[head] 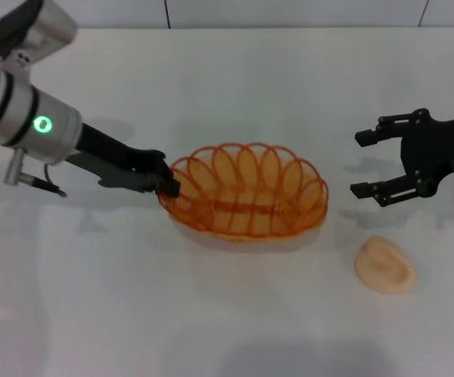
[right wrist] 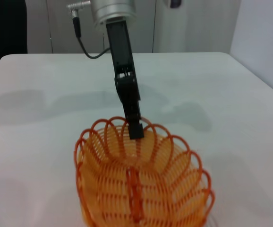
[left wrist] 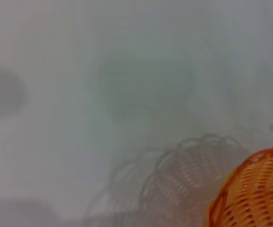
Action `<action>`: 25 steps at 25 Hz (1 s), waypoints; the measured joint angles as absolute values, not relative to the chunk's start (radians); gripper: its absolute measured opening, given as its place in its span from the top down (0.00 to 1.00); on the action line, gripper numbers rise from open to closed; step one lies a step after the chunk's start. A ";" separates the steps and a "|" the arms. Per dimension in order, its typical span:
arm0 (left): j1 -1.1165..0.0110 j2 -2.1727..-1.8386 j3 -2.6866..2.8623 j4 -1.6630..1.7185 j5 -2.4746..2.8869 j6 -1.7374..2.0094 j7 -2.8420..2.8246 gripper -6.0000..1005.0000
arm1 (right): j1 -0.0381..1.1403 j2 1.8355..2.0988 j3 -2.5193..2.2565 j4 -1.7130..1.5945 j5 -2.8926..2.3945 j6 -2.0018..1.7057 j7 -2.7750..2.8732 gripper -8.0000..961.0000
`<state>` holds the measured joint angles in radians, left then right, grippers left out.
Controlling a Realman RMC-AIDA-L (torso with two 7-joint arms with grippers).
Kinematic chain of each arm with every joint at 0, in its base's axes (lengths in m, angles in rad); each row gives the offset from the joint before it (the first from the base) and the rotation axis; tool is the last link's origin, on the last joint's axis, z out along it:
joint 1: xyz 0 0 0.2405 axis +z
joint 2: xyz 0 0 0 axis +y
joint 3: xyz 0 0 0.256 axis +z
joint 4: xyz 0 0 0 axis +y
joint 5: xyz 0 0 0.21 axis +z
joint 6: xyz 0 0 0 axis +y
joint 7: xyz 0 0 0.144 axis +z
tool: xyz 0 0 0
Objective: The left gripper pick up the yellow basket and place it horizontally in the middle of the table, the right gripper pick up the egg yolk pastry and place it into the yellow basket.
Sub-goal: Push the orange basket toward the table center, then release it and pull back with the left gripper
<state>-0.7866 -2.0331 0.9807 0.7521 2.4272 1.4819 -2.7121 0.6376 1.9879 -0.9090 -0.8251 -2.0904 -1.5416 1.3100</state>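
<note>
The yellow basket is an orange-amber wire oval lying lengthwise near the middle of the white table. My left gripper is shut on the rim at the basket's left end. The right wrist view shows the gripper clamped over the far rim of the basket. One end of the basket shows in the left wrist view. I cannot tell whether it rests on the table or hangs just above it. My right gripper is open and empty to the basket's right. The egg yolk pastry lies on the table, nearer me than that gripper.
The left arm's white forearm with its green ring light reaches in from the left. A black cable hangs under it. The table's far edge meets a grey wall.
</note>
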 joint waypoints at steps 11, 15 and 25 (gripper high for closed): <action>-0.852 -2.058 1.011 0.723 2.459 1.437 -2.833 0.91 | 0.618 1.982 -0.910 -0.835 -2.090 -1.549 1.288 0.16; -0.864 -2.063 1.011 0.710 2.470 1.427 -2.862 0.90 | 0.610 1.981 -0.909 -0.839 -2.090 -1.550 1.276 0.16; -0.866 -2.075 1.012 0.713 2.468 1.400 -2.875 0.88 | 0.600 1.978 -0.907 -0.839 -2.091 -1.570 1.266 0.16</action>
<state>-0.8657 -2.0752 1.0123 0.7131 2.4683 1.3998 -2.8749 0.5996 1.9785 -0.9073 -0.8394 -2.0907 -1.5704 1.2657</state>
